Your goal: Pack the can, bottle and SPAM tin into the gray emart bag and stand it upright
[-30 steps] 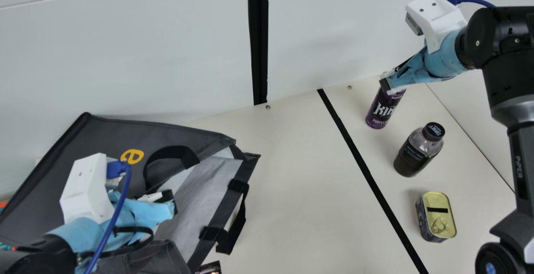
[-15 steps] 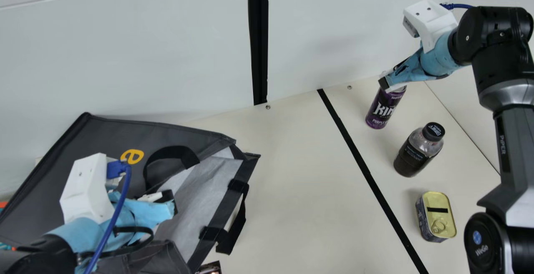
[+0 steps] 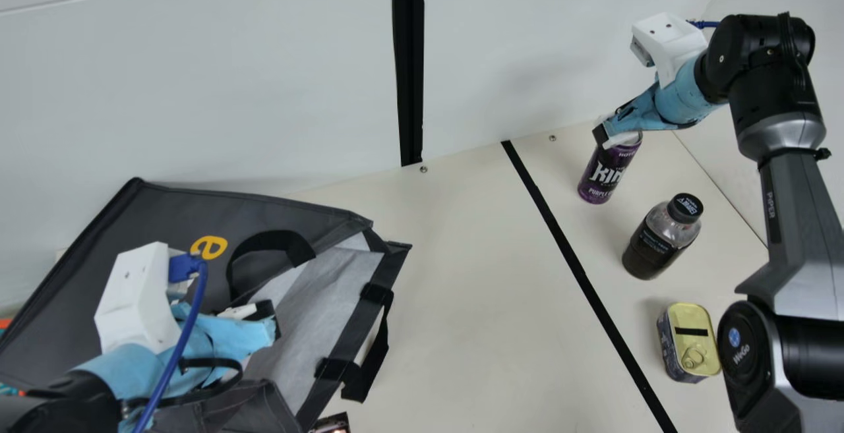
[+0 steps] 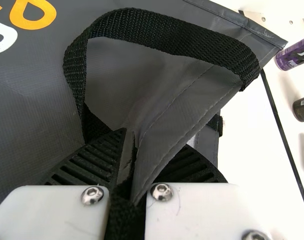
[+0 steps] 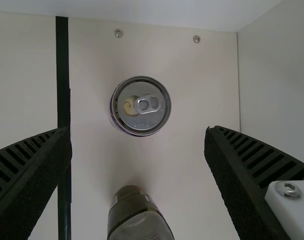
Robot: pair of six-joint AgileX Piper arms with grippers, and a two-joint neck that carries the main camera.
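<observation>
Holds the right gripper point(image 3: 604, 136) at the upper end of the can point(image 3: 606, 173), with jaws spread wide. Has the can ahead of those jaws in the right wrist view, lined up with the gap between them and with space to either side, not clamped. Shows the can upright on the table point(image 3: 475, 288), with its pull tab point(image 5: 148, 103) facing up toward the wrist camera, near the wall point(image 3: 527, 51). Has the bottle point(image 3: 659, 242) upright just beside the can, farther from the wall, and in the right wrist view close to the gap's middle line, below the can. Has the tin point(image 3: 692, 341) beyond the bottle, farther still from the wall, with its pull ring point(image 3: 693, 356) facing up. Keeps can, bottle and tin together on one side of the black strip point(image 3: 573, 255), and across it the bag point(image 3: 151, 222), slumped at a slant with its mouth gaping toward the strip. Pinches the bag's edge in the left gripper point(image 3: 269, 322), with jaws narrow around the folded cloth and, in the left wrist view, close by the arched handle point(image 4: 167, 32). Has can, bottle and tin all outside the bag, well apart from the left gripper.
</observation>
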